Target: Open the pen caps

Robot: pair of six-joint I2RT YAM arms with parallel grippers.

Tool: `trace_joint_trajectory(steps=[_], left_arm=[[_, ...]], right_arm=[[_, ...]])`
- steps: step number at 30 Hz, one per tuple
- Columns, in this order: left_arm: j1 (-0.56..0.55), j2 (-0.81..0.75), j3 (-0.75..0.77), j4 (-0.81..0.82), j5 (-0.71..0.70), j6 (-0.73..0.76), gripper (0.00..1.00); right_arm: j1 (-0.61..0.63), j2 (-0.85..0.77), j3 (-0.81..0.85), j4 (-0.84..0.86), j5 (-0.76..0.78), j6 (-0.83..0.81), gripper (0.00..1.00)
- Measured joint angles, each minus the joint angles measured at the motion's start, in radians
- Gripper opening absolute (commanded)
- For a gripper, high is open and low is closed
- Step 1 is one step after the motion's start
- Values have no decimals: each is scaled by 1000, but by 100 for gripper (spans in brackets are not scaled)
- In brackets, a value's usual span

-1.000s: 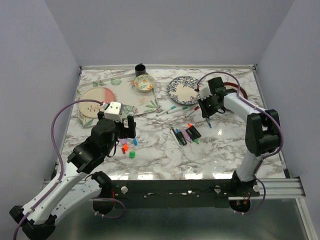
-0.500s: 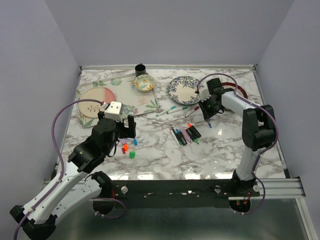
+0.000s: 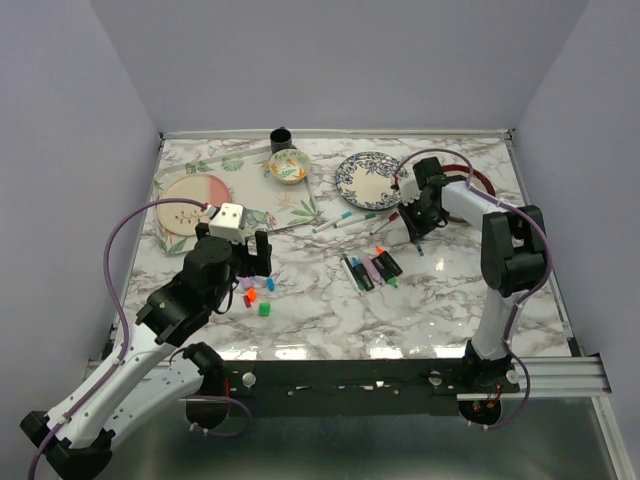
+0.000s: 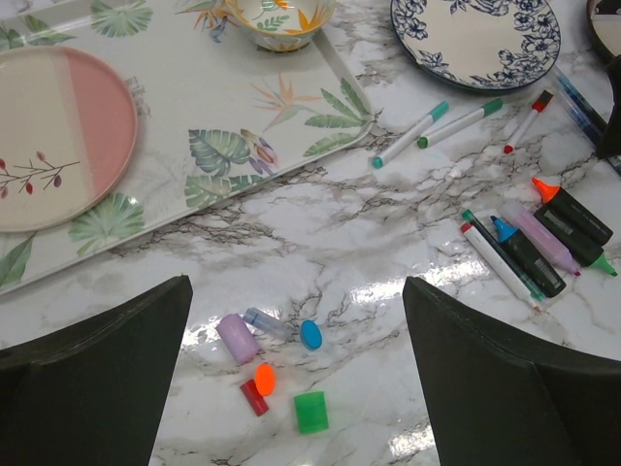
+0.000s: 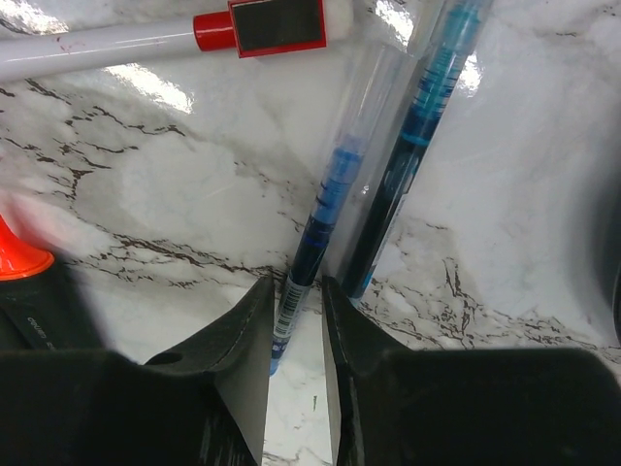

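Several loose pen caps (image 4: 310, 412) in green, red, orange, blue and lilac lie on the marble, right under my left gripper (image 4: 296, 291). It hangs above them, open wide and empty, as the top view shows for the left gripper (image 3: 250, 262) over the caps (image 3: 264, 309). My right gripper (image 5: 296, 291) is down at the table with its jaws narrowly open either side of the end of a clear blue pen (image 5: 330, 194). A sliver of table shows beside that pen. A second, darker blue pen (image 5: 412, 146) lies next to it. Uncapped highlighters (image 3: 372, 268) lie mid-table.
A leafy tray (image 3: 230, 190) holds a pink plate (image 3: 195, 198) and a small bowl (image 3: 288, 166). A blue patterned plate (image 3: 367, 178) and a black cup (image 3: 281, 137) stand at the back. Thin teal-tipped pens (image 4: 412, 134) and a red-ended white pen (image 5: 146, 39) lie nearby.
The right arm's elbow has swung left and its gripper has moved down to the table at the blue pens. The left arm has stayed still.
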Motion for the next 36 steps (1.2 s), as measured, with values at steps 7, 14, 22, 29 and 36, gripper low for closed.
trace_joint_trajectory(steps=[7,14,22,29,36], left_arm=[[2,0,0,0,6,0,99],[6,0,0,0,9,0,99],[7,3,0,1,24,0,99],[14,11,-8,23,98,-16,99],[18,-6,-175,286,299,-261,99]], right_arm=[[-1,4,3,-28,25,0,26],[-1,4,3,-45,35,1,6],[-14,4,4,-66,35,2,1],[-54,-39,-28,-100,-45,8,1],[-71,-250,-84,-169,-370,-36,0]])
